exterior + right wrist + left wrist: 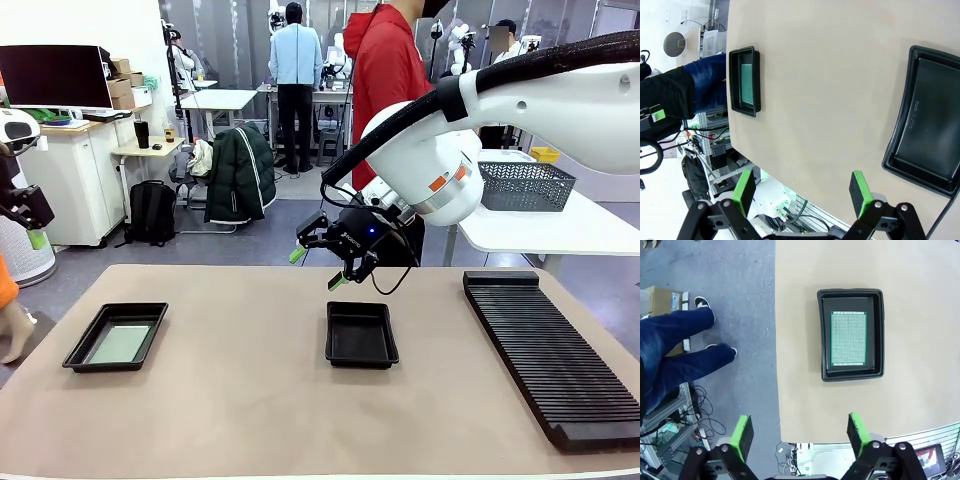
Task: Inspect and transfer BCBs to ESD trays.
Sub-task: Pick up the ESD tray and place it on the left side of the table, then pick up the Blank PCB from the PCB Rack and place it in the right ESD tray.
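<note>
At the left end of the beige table (240,400), the left ESD tray (82,348) holds 1 BCB (119,344), a pale green board lying flat on the tray's floor with a black margin showing all round it. The left gripper (800,422) hangs high over this end and looks straight down. Its 2 green-padded fingers stand wide apart with nothing between them. In its wrist view the tray and board lie well beyond the fingertips, and a person's legs in blue jeans (675,355) stand on the grey floor beside the table's edge.

Near the middle of the table sits the middle ESD tray (360,335), the 2nd of the matching pair, its black floor bare. The right gripper (318,268) hovers above the table just past this tray's far rim, tilted, on the white arm that reaches in from the right. Its fingers are spread apart and grip nothing.

At the right end a long black ribbed rack (555,360) lies along the table. Behind it, a grey mesh basket (527,185) rests on a white side table. A person in a red top (385,60) stands at the far side.
</note>
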